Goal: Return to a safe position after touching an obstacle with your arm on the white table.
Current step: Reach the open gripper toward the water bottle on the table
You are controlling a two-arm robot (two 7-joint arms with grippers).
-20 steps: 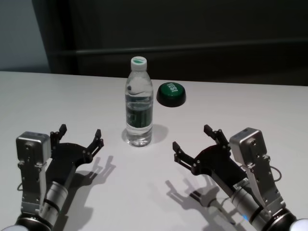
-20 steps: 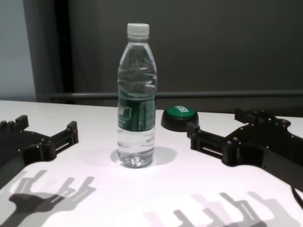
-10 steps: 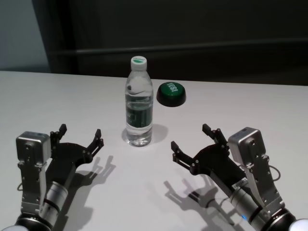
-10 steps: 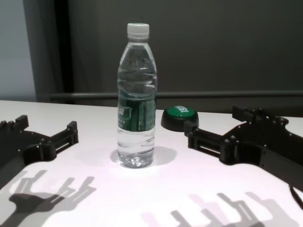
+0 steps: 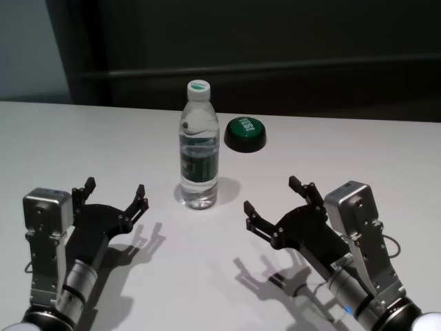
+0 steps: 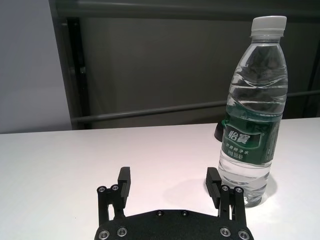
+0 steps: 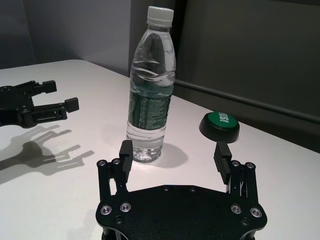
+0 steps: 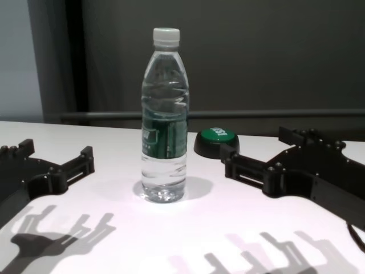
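Left gripper (image 5: 115, 198), black with 2 fingers: over the near-left part of the worktop, fingers spread wide, nothing between them. It points forward and toward the bottle, near it but apart. In the left wrist view, the left gripper (image 6: 170, 184) shows both fingers wide with bare worktop between; the bottle stands beyond the finger on its side.

Wide plain white worktop (image 5: 358, 158): carries everything, with gripper shadows on its near part.

Tall clear plastic water bottle (image 5: 199, 152) with white screw cap and dark green label band: upright, mid-worktop, between the 2 grippers and a little farther out than both. Water fills most of it. Nothing touches it. Chest view has the same bottle (image 8: 164, 125) standing straight, gap visible on each side to the gripper tips.

Round green push button on a black base (image 5: 245, 134): behind and right of the bottle, near it but apart. White lettering on top, reading "YES!".

Right gripper (image 5: 273, 200), black, 2 fingers: over the near-right worktop, fingers spread wide, holding nothing. It is angled forward-left toward the bottle and is clear of it. In the right wrist view, the right gripper (image 7: 175, 161) frames the bottle base and the button between its open fingers, both farther off, with the left gripper visible beyond.
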